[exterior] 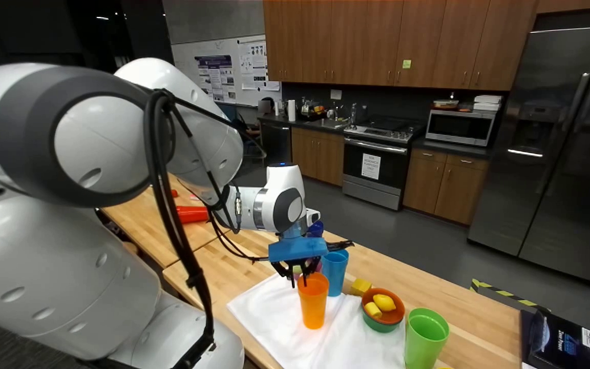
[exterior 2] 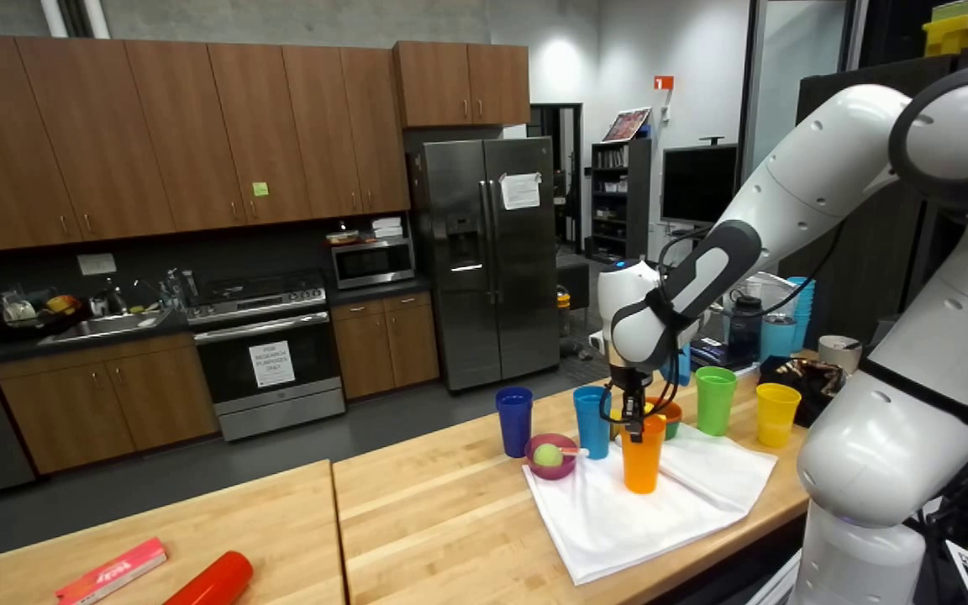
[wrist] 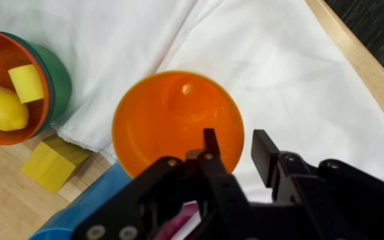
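Observation:
An orange cup [exterior: 313, 305] stands upright on a white cloth [wrist: 298, 73] and shows in both exterior views. At its rim is my gripper [wrist: 234, 135], with its jaws parted. In the wrist view a finger [wrist: 210, 140] overlaps the cup's inside, while the opposite finger [wrist: 265, 153] is over the cloth outside. The rim passes between them, and a gap is visible on either side, so nothing is gripped. Whether the inner fingertip dips below the rim is hard to tell. Close behind the orange cup stands a light blue cup [exterior 2: 592, 424].
An orange bowl nested in a green bowl [wrist: 58, 80] holds a lemon [wrist: 3, 110] and a yellow piece. Beside it sits a yellow block [wrist: 50, 163]. A magenta bowl [exterior 2: 553, 473], a dark blue cup [exterior 2: 514, 422], a green cup [exterior 2: 714, 402] and a yellow cup [exterior 2: 776, 416] stand around.

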Controlling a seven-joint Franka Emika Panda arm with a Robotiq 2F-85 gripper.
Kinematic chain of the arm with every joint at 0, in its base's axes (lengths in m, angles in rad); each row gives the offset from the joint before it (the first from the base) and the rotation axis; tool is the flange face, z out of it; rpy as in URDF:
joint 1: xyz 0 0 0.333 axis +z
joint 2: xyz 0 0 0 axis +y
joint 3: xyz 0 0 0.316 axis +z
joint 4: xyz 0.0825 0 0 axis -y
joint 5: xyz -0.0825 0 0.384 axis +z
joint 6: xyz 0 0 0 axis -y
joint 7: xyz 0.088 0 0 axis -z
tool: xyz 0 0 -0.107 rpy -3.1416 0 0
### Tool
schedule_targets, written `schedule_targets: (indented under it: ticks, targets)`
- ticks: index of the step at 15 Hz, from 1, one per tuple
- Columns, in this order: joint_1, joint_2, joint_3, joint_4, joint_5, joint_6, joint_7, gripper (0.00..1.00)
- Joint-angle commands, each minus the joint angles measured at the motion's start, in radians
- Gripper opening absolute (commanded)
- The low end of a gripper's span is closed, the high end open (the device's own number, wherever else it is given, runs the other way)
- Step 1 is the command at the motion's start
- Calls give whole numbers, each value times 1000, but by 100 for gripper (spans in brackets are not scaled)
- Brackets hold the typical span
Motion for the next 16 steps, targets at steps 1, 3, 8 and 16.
schedule_targets:
  ticks: [1, 3, 8, 16]
  targets:
    - [8, -42, 22, 18, 1, -76, -19, 65]
    - [23, -73, 48, 55, -2, -170, -16, 76]
    - [118, -80, 136, 205, -6, -393, -70, 100]
    - [252, 70, 199, 434, 2, -369, -321, 100]
